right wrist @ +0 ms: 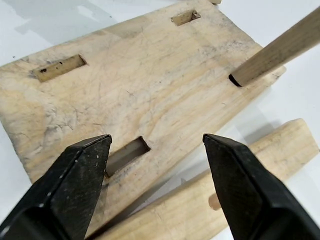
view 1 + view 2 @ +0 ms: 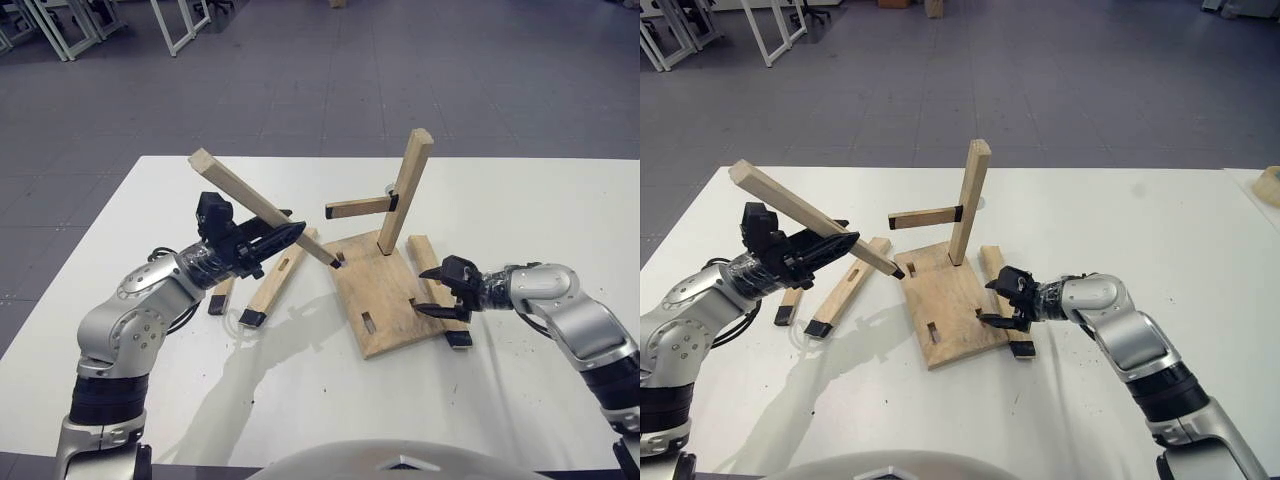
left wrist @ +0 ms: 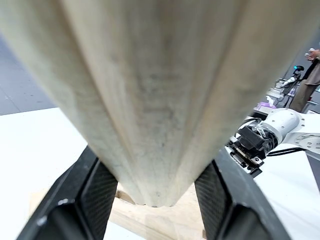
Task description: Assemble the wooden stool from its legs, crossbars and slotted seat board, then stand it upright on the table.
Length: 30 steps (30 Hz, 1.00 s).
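The slotted seat board [image 2: 388, 312] lies flat on the white table. One leg [image 2: 405, 190] stands tilted in its far right slot, and a crossbar [image 2: 358, 207] sticks out from that leg to the left. My left gripper [image 2: 283, 238] is shut on a second leg [image 2: 250, 195], held slanted with its black tip at the board's far left corner. The held leg [image 3: 150, 95] sits between both fingers [image 3: 95, 197]. My right gripper [image 2: 441, 290] hangs open over the board's right edge, above an empty slot [image 1: 127, 152] and a leg [image 1: 250, 170] lying beside the board.
Two more loose wooden pieces lie left of the board: a long one [image 2: 280, 280] and a shorter one [image 2: 222, 295] under my left arm. Bare table spreads in front of the board and to the far right. The floor lies beyond the table's far edge.
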Motion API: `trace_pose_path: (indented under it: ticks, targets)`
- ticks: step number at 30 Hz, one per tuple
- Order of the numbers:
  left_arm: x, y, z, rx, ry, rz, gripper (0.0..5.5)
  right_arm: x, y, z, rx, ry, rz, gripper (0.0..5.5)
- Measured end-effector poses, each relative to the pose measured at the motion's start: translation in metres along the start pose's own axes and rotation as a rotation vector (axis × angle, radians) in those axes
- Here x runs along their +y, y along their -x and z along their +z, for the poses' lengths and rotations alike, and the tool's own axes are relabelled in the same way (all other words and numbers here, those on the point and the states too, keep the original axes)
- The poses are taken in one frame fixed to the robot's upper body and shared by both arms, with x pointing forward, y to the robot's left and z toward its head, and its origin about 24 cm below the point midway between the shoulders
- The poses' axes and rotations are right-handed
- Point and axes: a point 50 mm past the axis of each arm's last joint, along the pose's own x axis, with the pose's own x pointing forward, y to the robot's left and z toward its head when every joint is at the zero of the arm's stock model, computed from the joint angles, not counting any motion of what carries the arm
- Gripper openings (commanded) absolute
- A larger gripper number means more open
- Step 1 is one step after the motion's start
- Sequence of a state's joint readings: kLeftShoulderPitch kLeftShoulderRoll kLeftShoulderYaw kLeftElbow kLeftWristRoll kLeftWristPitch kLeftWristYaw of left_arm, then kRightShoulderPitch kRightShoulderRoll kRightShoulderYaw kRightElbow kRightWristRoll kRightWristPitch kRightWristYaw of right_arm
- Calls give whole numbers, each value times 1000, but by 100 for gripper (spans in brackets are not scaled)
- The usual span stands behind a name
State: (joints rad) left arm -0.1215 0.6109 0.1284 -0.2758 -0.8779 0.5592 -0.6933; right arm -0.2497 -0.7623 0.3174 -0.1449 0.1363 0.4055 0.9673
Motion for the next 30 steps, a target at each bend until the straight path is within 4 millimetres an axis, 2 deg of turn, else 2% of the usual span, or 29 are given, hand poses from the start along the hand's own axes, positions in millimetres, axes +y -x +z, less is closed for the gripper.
trace_pose_path:
  ticks: [3, 10, 12, 16, 21, 26, 30]
  targets:
    - [1, -2, -4, 4, -7, 4, 206, -3, 1, -5, 50, 40, -17, 339]
    - [4, -1, -9, 29, -27, 12, 206, 3, -10, 9, 112, 244, 49, 339]
    - [5, -2, -11, 47, -35, 13, 206, 4, -12, 15, 138, 367, 60, 339]
    - [9, -1, -16, 65, -49, -5, 206, 4, -9, 22, 204, 746, 105, 339]
    - [9, -7, -21, 46, -22, -62, 206, 1, 2, 12, 178, 980, 171, 339]
    - [1, -20, -30, 32, 11, -105, 206, -2, 7, 6, 161, 1069, 190, 339]
    - [11, -32, -41, 59, 8, -88, 206, -2, 9, 4, 154, 1080, 189, 339]
